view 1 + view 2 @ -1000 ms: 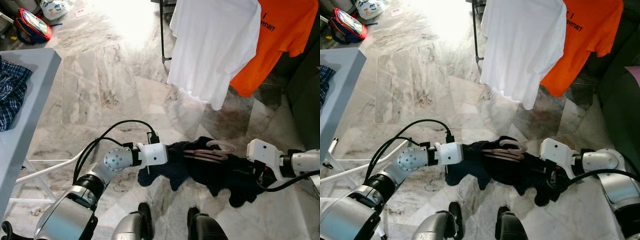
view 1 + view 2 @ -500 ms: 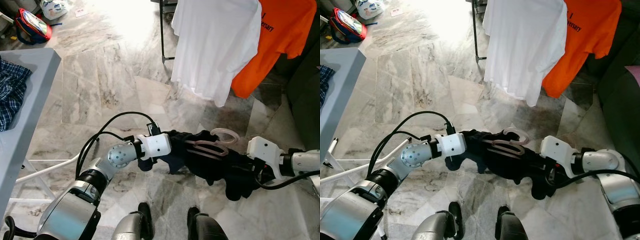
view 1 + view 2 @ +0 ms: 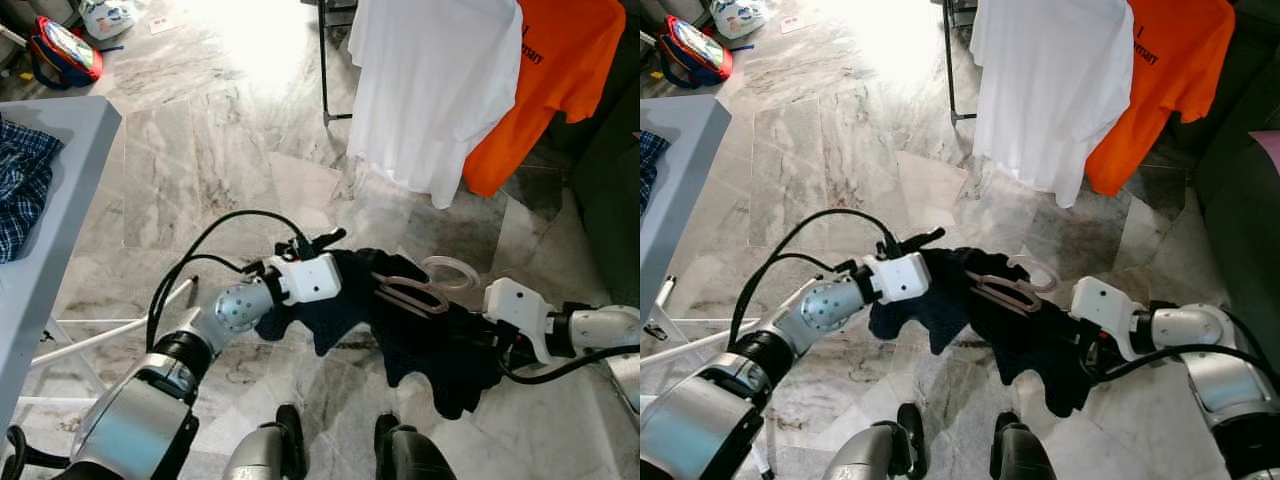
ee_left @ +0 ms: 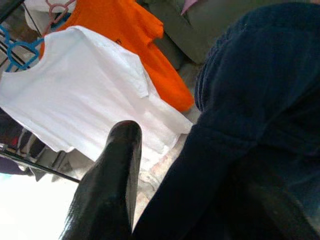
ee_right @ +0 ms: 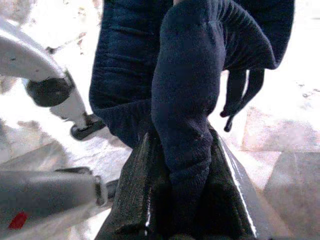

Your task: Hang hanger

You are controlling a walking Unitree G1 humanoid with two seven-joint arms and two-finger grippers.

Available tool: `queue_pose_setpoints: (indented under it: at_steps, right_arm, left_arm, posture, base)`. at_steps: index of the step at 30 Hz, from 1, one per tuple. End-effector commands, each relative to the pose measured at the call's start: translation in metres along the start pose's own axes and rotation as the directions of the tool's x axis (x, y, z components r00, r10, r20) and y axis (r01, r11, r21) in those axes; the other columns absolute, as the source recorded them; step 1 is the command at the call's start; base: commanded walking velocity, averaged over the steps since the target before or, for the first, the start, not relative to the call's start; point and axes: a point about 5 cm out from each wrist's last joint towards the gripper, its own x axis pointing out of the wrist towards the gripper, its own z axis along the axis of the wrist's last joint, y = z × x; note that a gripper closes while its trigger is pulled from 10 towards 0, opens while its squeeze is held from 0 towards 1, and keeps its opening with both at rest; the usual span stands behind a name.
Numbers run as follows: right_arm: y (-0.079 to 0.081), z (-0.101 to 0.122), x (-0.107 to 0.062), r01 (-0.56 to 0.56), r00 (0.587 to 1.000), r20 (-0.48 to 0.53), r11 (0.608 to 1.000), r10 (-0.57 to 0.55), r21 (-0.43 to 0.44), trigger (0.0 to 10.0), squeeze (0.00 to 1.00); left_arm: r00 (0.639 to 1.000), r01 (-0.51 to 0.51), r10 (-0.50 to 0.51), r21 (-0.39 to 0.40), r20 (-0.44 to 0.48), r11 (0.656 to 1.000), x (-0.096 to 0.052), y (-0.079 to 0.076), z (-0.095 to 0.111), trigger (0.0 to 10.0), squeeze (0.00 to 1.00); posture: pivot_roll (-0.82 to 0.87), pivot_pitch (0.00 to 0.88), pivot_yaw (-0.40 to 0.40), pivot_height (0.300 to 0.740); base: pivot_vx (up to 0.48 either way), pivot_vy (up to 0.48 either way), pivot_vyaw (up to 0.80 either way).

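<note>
Carrying the dark garment (image 3: 420, 330) on its hanger (image 3: 425, 290), right gripper (image 3: 490, 345) clamped on cloth, left gripper (image 3: 335, 262) grip unclear, both must next lift toward the rack (image 3: 324, 60).

Partly readable print on the orange T-shirt

The orange T-shirt (image 3: 545, 75) hanging beside the white T-shirt (image 3: 435, 85) carries dark lettering near its chest; in the left eye view only the tail of a word shows past the white shirt's edge, too small and cut off to read with certainty, and no other text, label or number can be made out
</note>
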Motion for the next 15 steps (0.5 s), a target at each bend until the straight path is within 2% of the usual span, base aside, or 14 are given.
queue_pose_setpoints:
  at_steps: [1, 5, 10, 11, 15]
  right_arm:
    - [0.009, -0.008, 0.007, 0.007, 1.0, -0.02, 1.0, -0.006, 0.013, 0.0, 0.0]
    - [0.012, -0.009, 0.011, 0.034, 0.999, -0.006, 0.999, -0.034, 0.034, 0.0, 0.0]
    - [0.016, -0.01, 0.015, 0.056, 0.998, -0.002, 0.997, -0.056, 0.047, 0.0, 0.0]
    - [0.017, -0.012, 0.017, 0.072, 0.997, -0.001, 0.996, -0.072, 0.06, 0.0, 0.0]
    - [0.018, -0.013, 0.018, 0.098, 0.995, -0.002, 0.993, -0.098, 0.07, 0.0, 0.0]
  left_arm:
    - [1.0, -0.015, 0.015, -0.023, 0.014, 1.0, -0.002, 0.003, 0.0, 10.0, 1.0]
    - [0.999, -0.041, 0.041, -0.051, 0.003, 0.998, -0.004, 0.003, -0.003, 10.0, 1.0]
    - [1.0, -0.009, 0.01, -0.067, 0.018, 0.998, -0.007, -0.002, -0.003, 10.0, 1.0]
    - [0.999, 0.04, -0.037, -0.071, 0.036, 0.997, -0.008, -0.008, -0.002, 10.0, 1.0]
    - [0.992, 0.117, -0.113, -0.08, 0.054, 0.99, -0.011, -0.016, -0.002, 10.0, 1.0]
  posture:
    - [-0.15, 0.3, 0.106, 0.74]
    - [-0.15, 0.301, 0.106, 0.74]
    - [-0.15, 0.303, 0.102, 0.74]
    - [-0.15, 0.303, 0.102, 0.74]
    - [-0.15, 0.304, 0.103, 0.74]
  base:
    - [0.0, 0.0, 0.0]
    - [0.0, 0.0, 0.0]
    - [0.0, 0.0, 0.0]
    - [0.0, 0.0, 0.0]
    - [0.0, 0.0, 0.0]
